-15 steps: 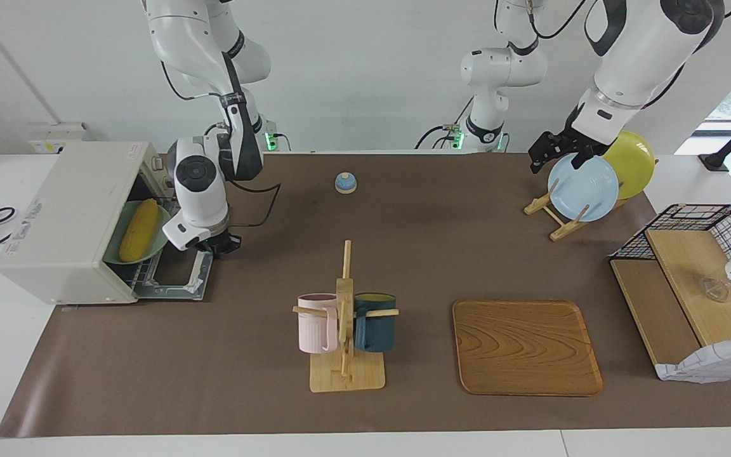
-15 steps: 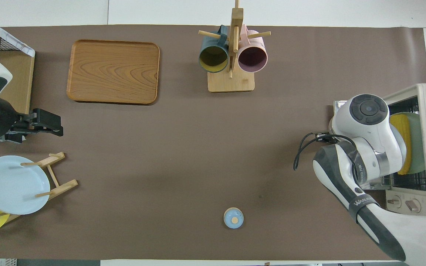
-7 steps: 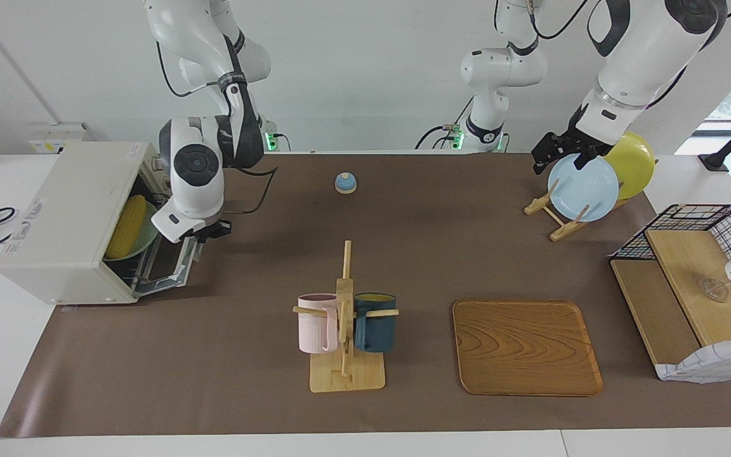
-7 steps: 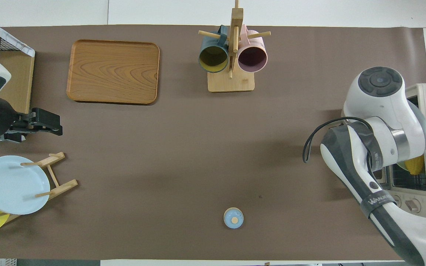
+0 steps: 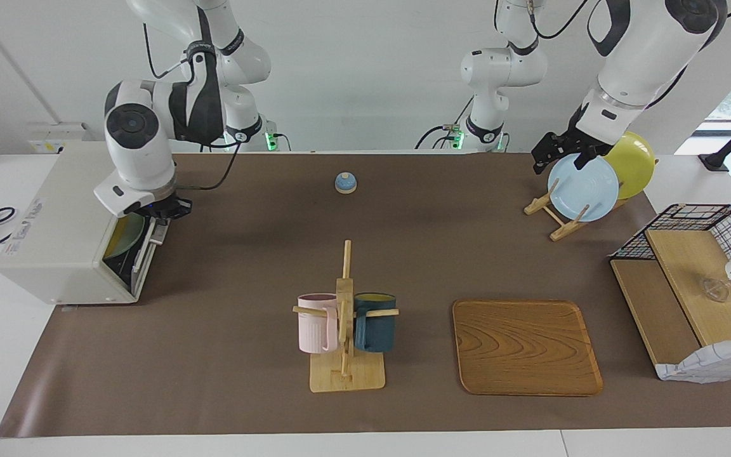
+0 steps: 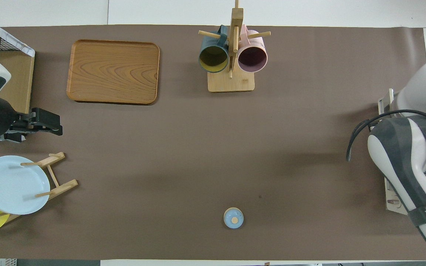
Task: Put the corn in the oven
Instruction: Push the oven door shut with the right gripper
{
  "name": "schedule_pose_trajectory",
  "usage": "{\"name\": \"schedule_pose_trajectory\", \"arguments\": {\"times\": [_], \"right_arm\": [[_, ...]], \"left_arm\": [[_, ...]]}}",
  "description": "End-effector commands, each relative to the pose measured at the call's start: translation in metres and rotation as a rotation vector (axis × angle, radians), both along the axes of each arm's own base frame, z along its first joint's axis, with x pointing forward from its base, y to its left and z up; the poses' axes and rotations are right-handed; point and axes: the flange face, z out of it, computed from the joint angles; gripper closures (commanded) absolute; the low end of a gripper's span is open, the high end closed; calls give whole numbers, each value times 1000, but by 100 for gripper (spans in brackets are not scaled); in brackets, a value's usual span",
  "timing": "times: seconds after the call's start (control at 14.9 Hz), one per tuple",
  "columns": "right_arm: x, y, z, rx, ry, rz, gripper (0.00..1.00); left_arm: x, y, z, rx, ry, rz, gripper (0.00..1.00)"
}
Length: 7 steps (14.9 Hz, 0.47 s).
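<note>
The off-white oven (image 5: 54, 216) stands at the right arm's end of the table, its dark glass door (image 5: 143, 251) swung up and almost shut. My right gripper (image 5: 164, 209) is at the door's top edge by the bar handle. The corn does not show. Only a pale green plate (image 5: 125, 233) shows through the narrow gap. In the overhead view my right arm covers most of the oven (image 6: 392, 199). My left gripper (image 5: 553, 152) waits in the air over the plate rack and also shows in the overhead view (image 6: 44, 123).
A small blue bell (image 5: 345, 182) sits mid-table near the robots. A wooden mug rack (image 5: 344, 317) holds a pink and a dark blue mug. Beside it lies a wooden tray (image 5: 526, 346). A plate rack holds a light blue plate (image 5: 582, 187) and a yellow plate (image 5: 632, 162). A wire shelf (image 5: 689, 279) stands at the left arm's end.
My right gripper has swung the oven door up from lying flat open to almost shut. The corn on its green plate has gone out of sight. The left arm has not moved.
</note>
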Motion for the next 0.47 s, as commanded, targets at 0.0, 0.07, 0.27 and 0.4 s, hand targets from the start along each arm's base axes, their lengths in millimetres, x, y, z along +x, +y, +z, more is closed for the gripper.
{"name": "schedule_pose_trajectory", "arguments": {"times": [0.0,0.07,0.27,0.4], "right_arm": [[-7,-36,-26,-3,72,3,100],[-9,-43,-26,0,76,0,100],[-12,-44,-19,2,80,-3,100],[-11,-43,-7,23,78,-19,100]], "left_arm": [[-7,3,1,4,-18,-1,0],[-7,3,1,4,-18,-1,0],[-7,3,1,4,-17,-1,0],[-7,3,1,4,-18,-1,0]]}}
